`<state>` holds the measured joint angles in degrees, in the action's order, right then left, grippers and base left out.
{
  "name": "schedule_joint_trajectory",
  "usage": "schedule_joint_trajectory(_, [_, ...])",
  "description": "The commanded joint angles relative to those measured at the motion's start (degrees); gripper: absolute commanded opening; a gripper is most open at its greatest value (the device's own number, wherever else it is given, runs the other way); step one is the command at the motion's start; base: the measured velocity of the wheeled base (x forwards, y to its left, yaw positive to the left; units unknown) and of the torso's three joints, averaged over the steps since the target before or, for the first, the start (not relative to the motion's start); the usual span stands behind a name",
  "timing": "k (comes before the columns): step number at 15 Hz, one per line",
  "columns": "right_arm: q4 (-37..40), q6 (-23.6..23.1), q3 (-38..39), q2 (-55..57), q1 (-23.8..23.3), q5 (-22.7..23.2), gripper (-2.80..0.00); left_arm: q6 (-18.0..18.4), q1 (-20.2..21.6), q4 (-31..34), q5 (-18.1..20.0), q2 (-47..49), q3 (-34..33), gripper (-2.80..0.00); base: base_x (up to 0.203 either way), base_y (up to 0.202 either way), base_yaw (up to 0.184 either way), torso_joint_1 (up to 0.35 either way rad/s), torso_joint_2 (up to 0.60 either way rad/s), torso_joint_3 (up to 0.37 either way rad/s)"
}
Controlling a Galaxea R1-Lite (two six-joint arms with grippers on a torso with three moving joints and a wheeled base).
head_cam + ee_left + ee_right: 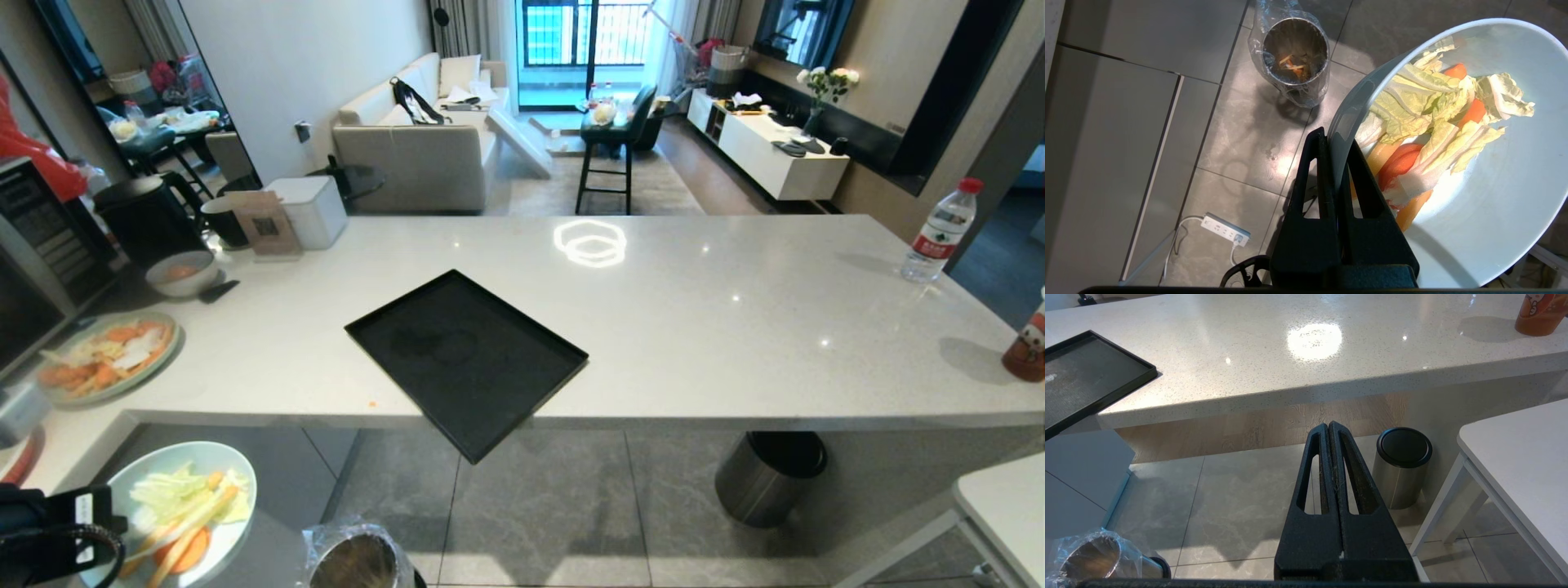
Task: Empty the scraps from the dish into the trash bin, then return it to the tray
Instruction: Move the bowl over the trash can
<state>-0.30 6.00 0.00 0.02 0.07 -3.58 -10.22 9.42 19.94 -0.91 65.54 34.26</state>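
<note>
Fingers of left gripper pinched on dish rim beside trash bin; next, probably tipping scraps in.

We can read no words, numbers or brand names anywhere. The water bottle at the far right of the bench carries a red and white label, but its print is too small for us to make out. The orange cup at the bench's right edge bears a cartoon cat face and no lettering we can read. The brown paper bag has a dark square mark, illegible.
</note>
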Motion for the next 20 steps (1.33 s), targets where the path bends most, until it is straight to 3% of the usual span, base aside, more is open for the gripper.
schedule_joint_trajectory(1, [-0.05, 0.07, 0.00, -0.02, 0.01, -0.02, -2.80, 0.02, 0.16, 0.10, -0.06, 0.21, 0.11, -2.80, 0.000, 0.000, 0.000, 0.000, 0.00, 0.000])
schedule_joint_trajectory(6, [-0.05, 0.15, 0.00, 0.06, 0.01, -0.02, -2.80, -0.07, 0.33, -0.15, -0.33, 1.35, 0.27, -2.80, 0.000, 0.000, 0.000, -0.018, 0.04, 0.027])
schedule_joint_trajectory(20, [-0.05, 0.15, 0.00, 0.06, 0.01, -0.02, -2.80, 0.20, 0.24, -2.72, -0.41, 2.84, 0.07, -2.80, 0.000, 0.000, 0.000, -0.134, 0.35, 0.210])
